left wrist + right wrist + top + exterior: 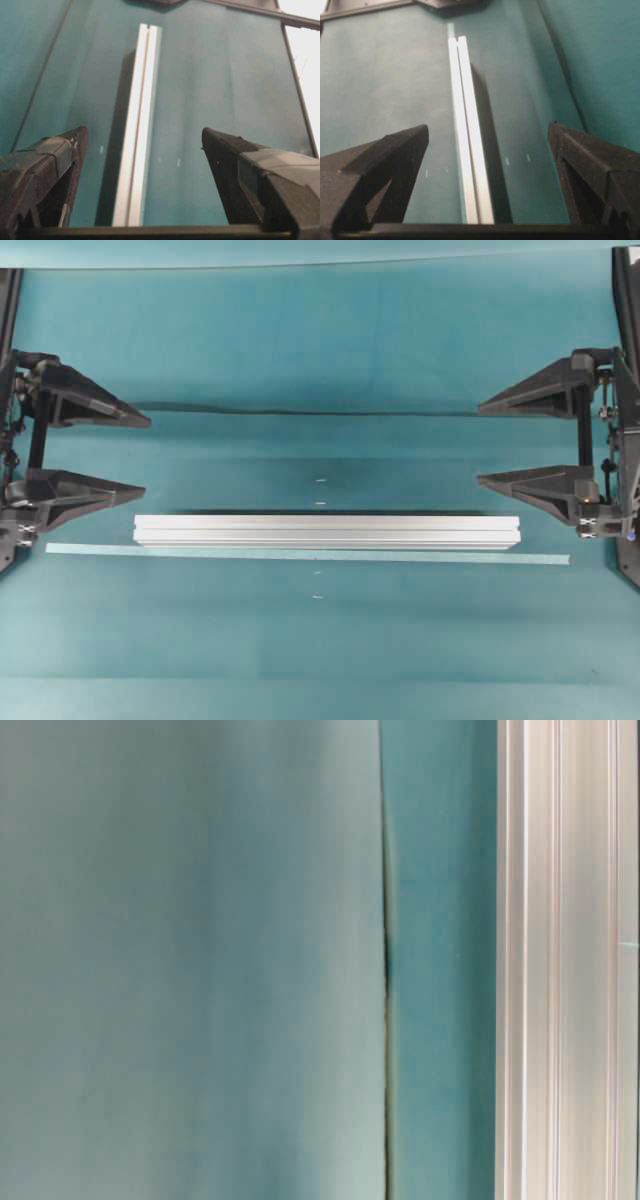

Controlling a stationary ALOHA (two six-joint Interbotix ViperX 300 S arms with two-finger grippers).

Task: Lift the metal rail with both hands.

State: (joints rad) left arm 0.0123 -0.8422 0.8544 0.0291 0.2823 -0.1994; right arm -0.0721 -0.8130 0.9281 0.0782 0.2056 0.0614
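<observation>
Teal cloth (300, 340) under metal rail (328, 531).

counter (320, 660): teal cloth cover, creased with a fold line across
light: bright glare at one edge (307, 45)

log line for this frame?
phase: pre-grasp | left gripper: open, clear of rail | right gripper: open, clear of rail | rail: flat on table, untouched

Light: even, soft, from above
Shadow: dark band beside the metal rail (137, 130)
Glare: blown-out white corner, left wrist view
Blur: table-level view, soft throughout
</observation>
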